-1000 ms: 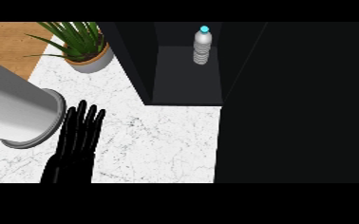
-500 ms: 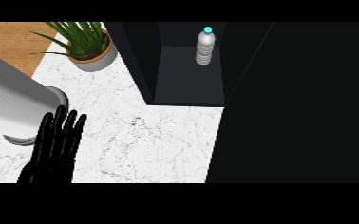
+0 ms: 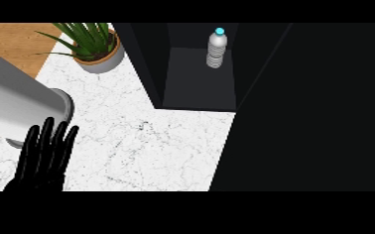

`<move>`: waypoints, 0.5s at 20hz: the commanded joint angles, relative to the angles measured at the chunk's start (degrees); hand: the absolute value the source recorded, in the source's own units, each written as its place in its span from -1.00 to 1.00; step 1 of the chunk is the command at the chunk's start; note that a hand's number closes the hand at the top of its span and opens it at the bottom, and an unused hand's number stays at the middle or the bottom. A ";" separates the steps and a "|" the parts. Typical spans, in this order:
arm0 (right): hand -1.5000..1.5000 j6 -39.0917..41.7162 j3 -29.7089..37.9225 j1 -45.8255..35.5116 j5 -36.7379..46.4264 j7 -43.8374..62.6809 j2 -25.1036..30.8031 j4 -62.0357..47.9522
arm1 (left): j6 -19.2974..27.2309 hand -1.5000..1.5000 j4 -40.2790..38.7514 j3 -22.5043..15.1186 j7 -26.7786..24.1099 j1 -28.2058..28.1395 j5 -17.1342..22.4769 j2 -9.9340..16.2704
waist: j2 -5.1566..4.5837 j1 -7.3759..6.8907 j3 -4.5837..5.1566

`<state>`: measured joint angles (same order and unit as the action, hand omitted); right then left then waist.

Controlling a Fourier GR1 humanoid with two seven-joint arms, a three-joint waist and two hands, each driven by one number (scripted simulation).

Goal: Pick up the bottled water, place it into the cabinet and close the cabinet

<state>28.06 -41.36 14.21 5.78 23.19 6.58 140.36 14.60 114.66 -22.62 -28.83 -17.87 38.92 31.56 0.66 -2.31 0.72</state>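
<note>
Standing upright inside the open cabinet (image 3: 198, 87), far side: bottle (image 3: 215, 49) (blue cap). Left hand (image 3: 45, 158) near left, fingers straight, holding nothing.

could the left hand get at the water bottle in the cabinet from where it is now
Probably yes. The left hand is open at the lower left, over the marble counter. The water bottle stands upright inside the open cabinet, whose front is unblocked; the potted plant sits off to the side.
</note>
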 commanded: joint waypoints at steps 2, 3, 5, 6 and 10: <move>1.00 -9.25 -7.66 -8.28 6.58 4.38 -6.22 -2.84 | -2.82 -1.00 -1.06 1.34 -0.58 -1.20 1.34 1.16 | -0.23 0.21 0.00; 1.00 -9.44 -7.37 -8.99 6.73 4.29 -6.19 -2.98 | -3.55 -1.00 -0.73 2.40 -1.07 -1.49 2.00 1.53 | -0.11 0.00 0.01; 1.00 -9.14 -5.50 -10.87 5.37 4.24 -6.15 -4.50 | -3.81 -1.00 -0.05 3.18 -0.66 -0.74 1.97 2.39 | -0.46 -0.77 0.07; 1.00 -9.71 -6.68 -10.48 5.31 5.15 -6.14 -4.27 | -3.29 -1.00 0.05 2.90 -0.10 -0.98 2.42 1.90 | -0.33 -0.15 0.02; 1.00 -8.71 -5.94 -12.43 3.60 5.69 -6.08 -4.85 | -4.73 -1.00 -0.01 3.27 -1.13 -2.06 2.64 2.21 | -0.51 -1.43 0.12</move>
<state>27.78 -42.53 7.00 5.71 25.38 10.06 140.23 10.73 114.48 -19.92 -29.73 -19.31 40.96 33.46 0.23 -3.20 0.78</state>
